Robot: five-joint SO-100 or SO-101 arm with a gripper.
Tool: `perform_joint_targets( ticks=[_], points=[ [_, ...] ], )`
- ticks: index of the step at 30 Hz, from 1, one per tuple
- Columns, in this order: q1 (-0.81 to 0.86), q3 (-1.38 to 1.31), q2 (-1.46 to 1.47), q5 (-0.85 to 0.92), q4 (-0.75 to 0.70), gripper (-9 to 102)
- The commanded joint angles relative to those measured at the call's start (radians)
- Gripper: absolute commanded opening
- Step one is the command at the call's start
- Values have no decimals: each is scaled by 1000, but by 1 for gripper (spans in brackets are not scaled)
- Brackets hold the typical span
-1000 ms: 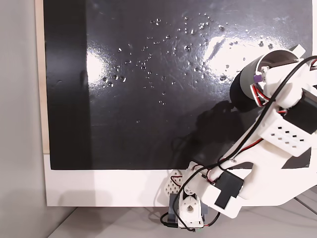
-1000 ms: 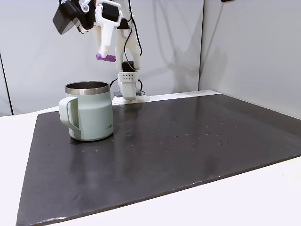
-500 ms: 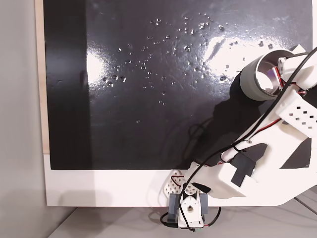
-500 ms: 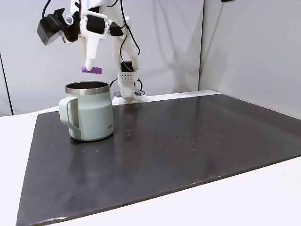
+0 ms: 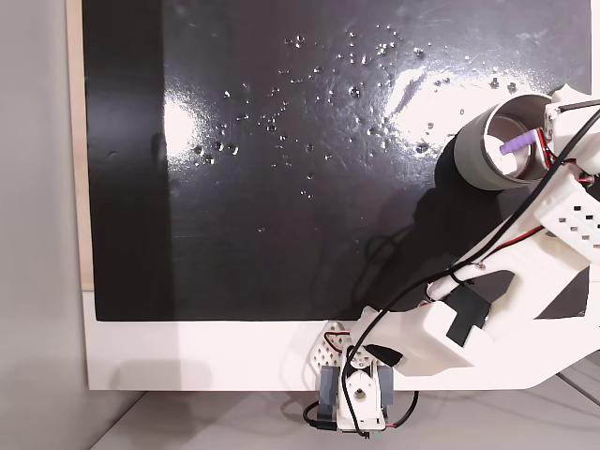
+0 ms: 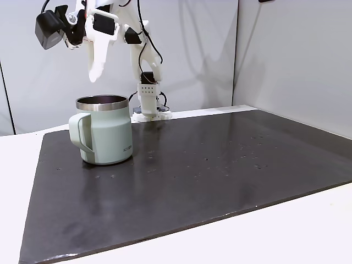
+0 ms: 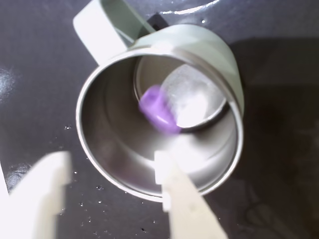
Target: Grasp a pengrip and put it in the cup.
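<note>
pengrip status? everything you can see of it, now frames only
The pengrip is a small light-purple stub, soft-looking and motion-blurred in the wrist view, so no ribbing can be made out. It sits inside the cup, over the shiny steel bottom; airborne or resting, I cannot tell. In a fixed view from above it shows as a purple sliver within the rim. The hand is open above, not touching it.

Small print on cup (image 6: 104, 132), too tiny to read.
</note>
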State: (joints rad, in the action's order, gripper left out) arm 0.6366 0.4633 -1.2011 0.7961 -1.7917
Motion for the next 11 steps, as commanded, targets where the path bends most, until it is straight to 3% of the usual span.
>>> perform_joint_targets(
  ticks=[1,11],
  points=[
    [5,-60,-18,5,11,29],
    [6,-60,-23,5,11,29]
  ],
)
